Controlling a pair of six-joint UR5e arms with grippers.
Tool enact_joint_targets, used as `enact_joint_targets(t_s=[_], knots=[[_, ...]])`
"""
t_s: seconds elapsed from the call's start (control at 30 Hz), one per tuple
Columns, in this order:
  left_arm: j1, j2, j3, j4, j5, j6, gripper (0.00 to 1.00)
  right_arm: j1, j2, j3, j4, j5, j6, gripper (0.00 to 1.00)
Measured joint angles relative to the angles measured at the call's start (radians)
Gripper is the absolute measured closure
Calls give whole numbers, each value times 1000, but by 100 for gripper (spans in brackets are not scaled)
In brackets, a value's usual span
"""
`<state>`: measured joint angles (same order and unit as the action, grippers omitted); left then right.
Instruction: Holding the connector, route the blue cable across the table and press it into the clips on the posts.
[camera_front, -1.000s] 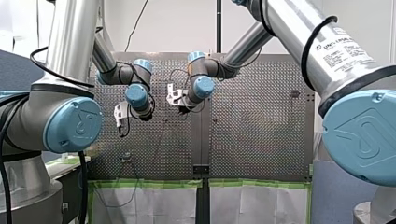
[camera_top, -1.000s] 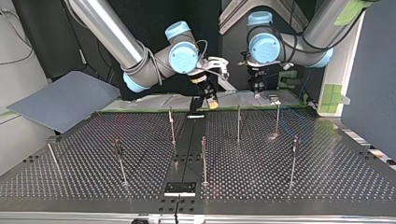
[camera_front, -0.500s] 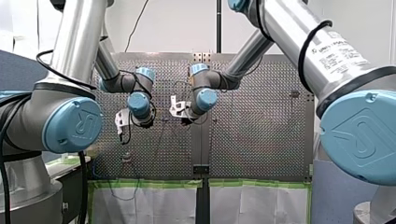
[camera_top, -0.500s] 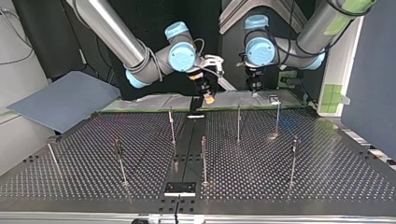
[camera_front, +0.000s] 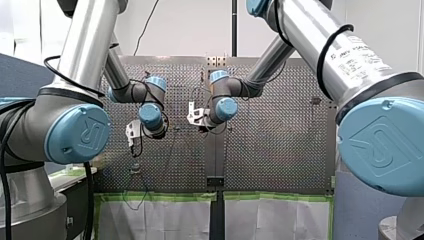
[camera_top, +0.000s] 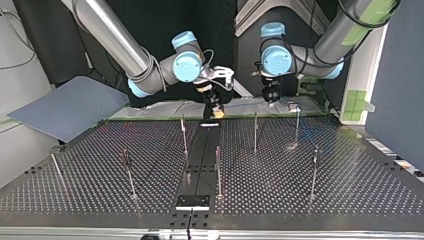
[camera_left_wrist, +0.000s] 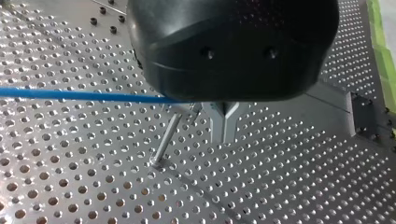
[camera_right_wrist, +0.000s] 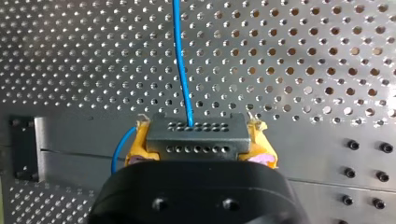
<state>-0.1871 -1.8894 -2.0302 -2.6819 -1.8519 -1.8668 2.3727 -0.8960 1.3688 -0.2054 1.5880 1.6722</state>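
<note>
In the right wrist view my right gripper (camera_right_wrist: 198, 154) is shut on a grey connector (camera_right_wrist: 196, 137), held between its yellow pads (camera_right_wrist: 140, 147). The blue cable (camera_right_wrist: 182, 65) leaves the connector and runs ahead over the perforated table. In the left wrist view my left gripper (camera_left_wrist: 224, 128) has its metal fingers shut on the blue cable (camera_left_wrist: 84, 95), which stretches away to one side. A thin post (camera_left_wrist: 164, 142) stands just under and beside those fingers. In the top view my right gripper (camera_top: 216, 107) and my left gripper (camera_top: 271, 97) hang over the table's far edge.
Several thin posts with clips stand on the table, such as one post (camera_top: 184, 134), a second (camera_top: 255, 131) and a third (camera_top: 297, 121) near the grippers. A black plate (camera_top: 192, 201) lies at the near edge. A grey board (camera_top: 70, 107) leans at the top view's left.
Both grippers have sunk lower and shifted to the top view's left, to the right in the front view. Each keeps its hold.
</note>
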Motion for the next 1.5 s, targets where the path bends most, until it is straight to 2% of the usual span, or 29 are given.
enact_joint_targets(t_s=[0.2,0.6,0.87,1.07,1.43,1.5], knots=[[5,-29,33,0,3,-1,100,-14,2,0,-21,-13,7,100],[16,-103,111,-1,14,2,100,-34,7,0,-32,-23,10,100],[28,-129,179,-27,14,0,100,-44,8,0,-38,-35,11,100],[44,-142,200,-36,23,1,100,-49,9,0,-40,-35,11,100],[58,-155,248,-48,56,1,100,-81,9,-1,-42,-35,11,100],[61,-159,263,-56,58,1,97,-85,9,-1,-42,-36,10,100]])
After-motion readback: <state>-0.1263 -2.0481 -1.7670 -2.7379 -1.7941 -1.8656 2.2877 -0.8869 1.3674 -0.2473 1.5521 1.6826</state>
